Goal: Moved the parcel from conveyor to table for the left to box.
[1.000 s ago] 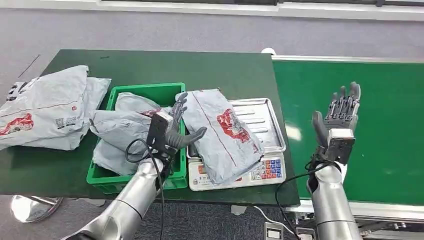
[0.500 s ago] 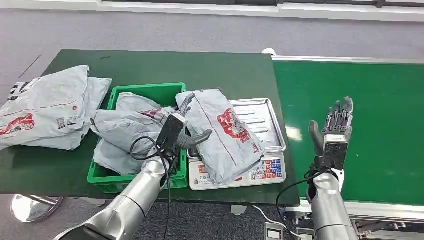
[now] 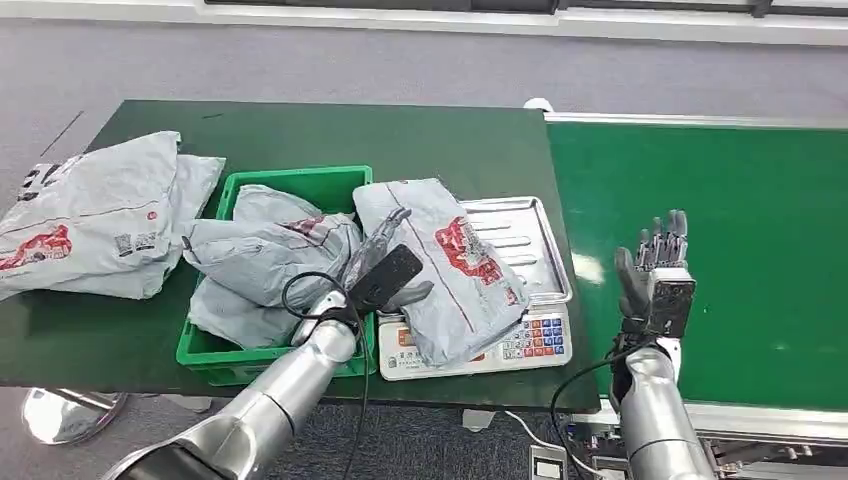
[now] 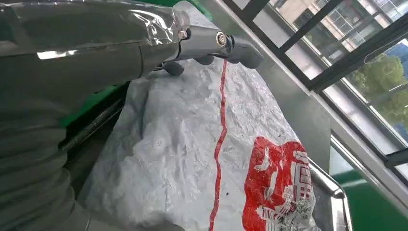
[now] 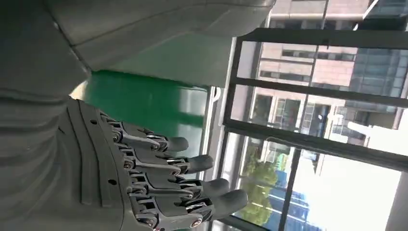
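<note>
Left hand lowered onto parcel on scale near tabletop's front edge; grip unclear. Right hand withdrawn, fingers apart, holding nothing. Boxing pending.

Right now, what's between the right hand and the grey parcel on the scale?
Head view: the steel scale tray edge, dark green table strip, then bare green conveyor belt.

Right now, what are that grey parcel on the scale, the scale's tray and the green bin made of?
Parcel: looks like thin plastic film, matte grey, crinkled. Scale's tray: seems stainless steel, shiny with bright reflections. Green bin: likely hard moulded plastic, smooth rim.
</note>
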